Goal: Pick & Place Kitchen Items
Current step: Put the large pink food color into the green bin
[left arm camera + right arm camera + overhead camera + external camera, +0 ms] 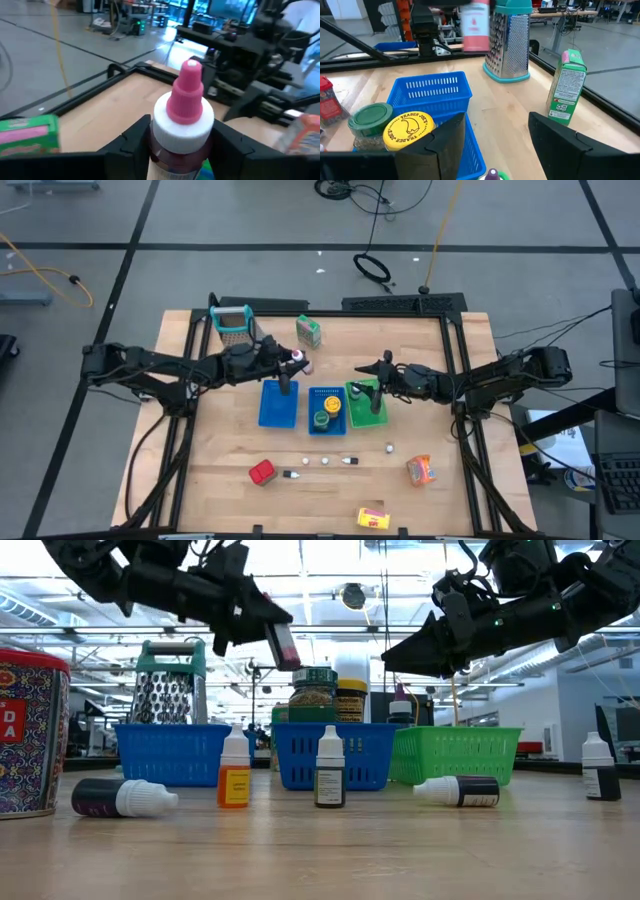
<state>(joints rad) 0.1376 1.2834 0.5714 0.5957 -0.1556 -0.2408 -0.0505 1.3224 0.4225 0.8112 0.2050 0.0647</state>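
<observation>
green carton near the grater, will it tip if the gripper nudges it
Probably yes: the green carton stands upright, tall and narrow, so a push high up could topple it. It looks like light cardboard, so it may slide easily and dent under a hard squeeze.

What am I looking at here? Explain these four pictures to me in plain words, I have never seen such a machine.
It is a robot with two dark arms at a wooden table. One picture looks straight down, one looks level across the tabletop, and two come from cameras on the wrists. The left gripper holds a pink-capped bottle in the air above the blue basket. The right gripper hangs open and empty over the green basket. A middle blue basket holds two jars. Around them stand a metal grater and a green carton; a red can, small bottles and packets lie nearer the front.
</observation>
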